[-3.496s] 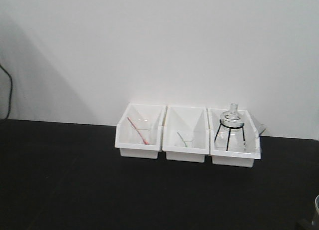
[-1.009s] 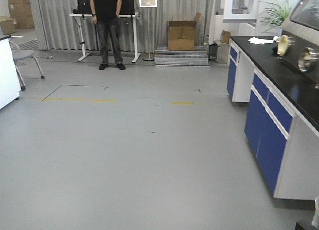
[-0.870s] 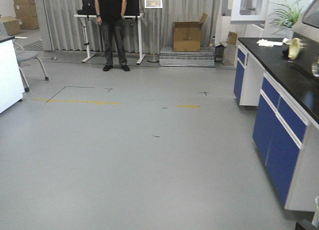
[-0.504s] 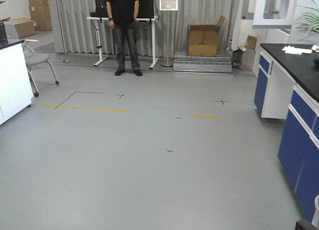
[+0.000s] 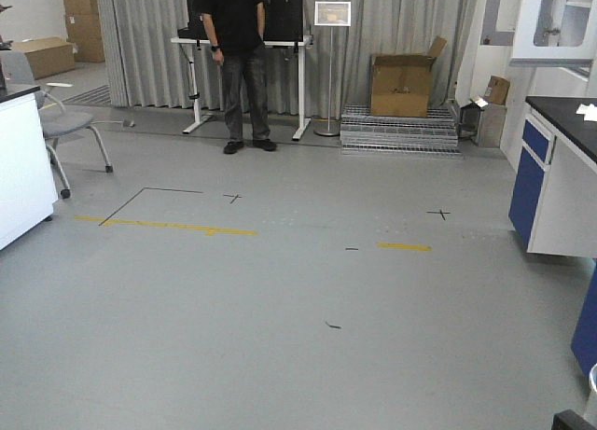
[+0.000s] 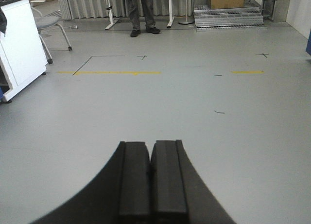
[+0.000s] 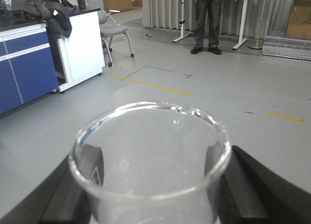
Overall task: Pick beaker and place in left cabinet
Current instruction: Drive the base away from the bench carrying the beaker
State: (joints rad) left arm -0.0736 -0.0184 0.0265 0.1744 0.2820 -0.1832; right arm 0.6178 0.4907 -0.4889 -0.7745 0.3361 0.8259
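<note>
Right wrist-mounted view is filled by the beaker (image 7: 151, 171), a clear glass cylinder held upright with its long axis vertical and its open mouth upward. The small pouring lip on its flared rim points away from the camera, toward the open floor. The right gripper (image 7: 153, 190) is clamped on it, one black finger (image 7: 68, 197) against the glass wall on one side and the other finger (image 7: 250, 187) on the opposite side, both below the rim. The wrist looks level, the fingers reaching straight forward over the grey floor (image 7: 233, 107). In the left wrist-mounted view the left gripper (image 6: 151, 178) has its two dark pads pressed flat together with nothing between them, and it points forward and slightly down at the floor. The exterior front-facing view shows an open lab room: a person in dark clothes (image 5: 238, 66) standing by a desk at the far curtain, a cardboard box (image 5: 403, 76) on a metal platform, a grey chair (image 5: 67, 122) and a yellow tape line (image 5: 173, 228) on the floor. At that view's lower right corner a sliver of glass and something black just show (too little to identify them).
</note>
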